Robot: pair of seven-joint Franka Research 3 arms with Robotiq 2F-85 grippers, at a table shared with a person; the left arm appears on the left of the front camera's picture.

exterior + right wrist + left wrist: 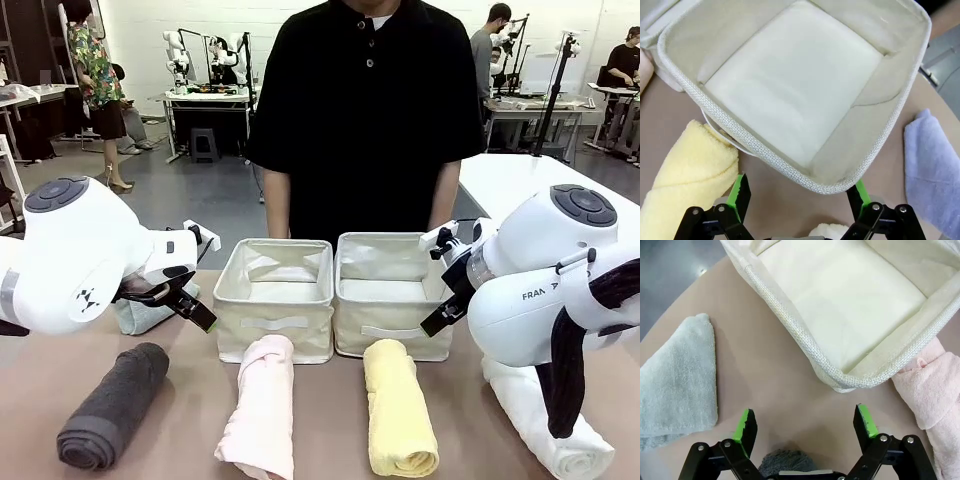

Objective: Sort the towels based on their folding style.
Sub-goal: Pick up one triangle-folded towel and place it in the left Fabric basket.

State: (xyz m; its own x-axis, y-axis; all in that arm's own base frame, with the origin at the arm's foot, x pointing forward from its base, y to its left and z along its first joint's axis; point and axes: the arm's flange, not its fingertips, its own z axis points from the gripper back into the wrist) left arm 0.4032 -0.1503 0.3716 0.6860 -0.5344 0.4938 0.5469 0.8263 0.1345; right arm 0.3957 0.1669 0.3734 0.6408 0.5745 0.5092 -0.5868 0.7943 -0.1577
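Baskets of cream fabric are set side by side at the centre of the front view on a tan table (pixel 190 440): the left basket (pixel 275 338) and the right basket (pixel 385 338). Behind them, at the top of the frame, a person in a black shirt (pixel 365 110) is seen standing at the far edge.

Four rolls are laid along the bottom of that view. A dark grey rolled terry towel (pixel 112 405) is placed at lower left. A pale pink rolled terry towel (pixel 262 410) is laid against the left basket's front wall. A yellow rolled terry towel (pixel 397 420) is laid against the right basket's front. A white rolled terry towel (pixel 545 425) is seen at lower right, partly hidden by the right arm.

A pale grey-green cone-folded terry towel (pixel 677 385) is found at the left of the left wrist view, lying flat near the left basket but apart from it. A light blue cone-folded terry towel (pixel 932 170) is seen at the right edge of the right wrist view, beside the right basket.

The left gripper (pixel 807 422) is held above bare table near the left basket's corner, its jaws spread wide apart. The right gripper (pixel 797 187) is held low beside the right basket's near corner, its jaws likewise spread wide.
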